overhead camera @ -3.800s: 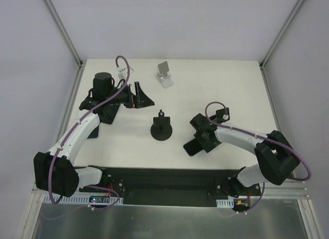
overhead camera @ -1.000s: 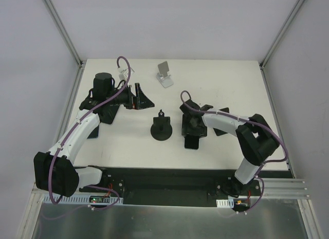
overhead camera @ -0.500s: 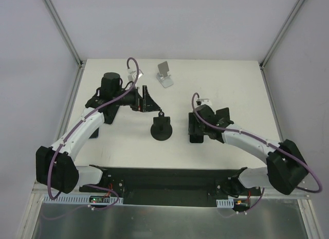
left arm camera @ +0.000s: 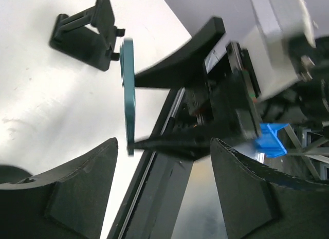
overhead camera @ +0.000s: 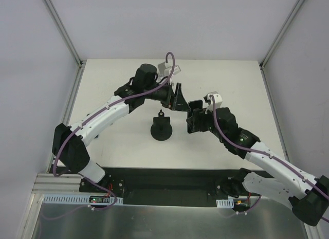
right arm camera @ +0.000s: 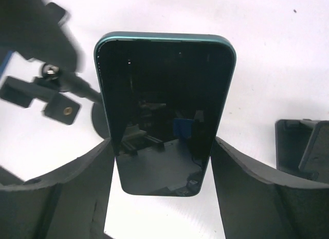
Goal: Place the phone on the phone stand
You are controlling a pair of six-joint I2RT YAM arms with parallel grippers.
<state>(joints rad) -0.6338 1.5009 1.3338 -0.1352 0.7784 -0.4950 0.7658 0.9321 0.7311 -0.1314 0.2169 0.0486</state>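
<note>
Since the earlier frame the left arm had swung from left of the counter's centre to the middle. This brought the black two-finger left hand [left arm camera: 164, 144], fingers spread with nothing between them, to face the right hand [right arm camera: 162, 141]. The right hand was clamped on the lower sides of a teal-edged, black-screened phone [right arm camera: 164, 95]. It held the phone off the white counter [overhead camera: 231, 79], long axis running crosswise to the fingers. The phone's thin edge pointed at the left hand's gap, just ahead of it, so a handover looked likely. A black round-based phone stand [overhead camera: 161, 127] stood just beside the right hand, not touching the phone.
</note>
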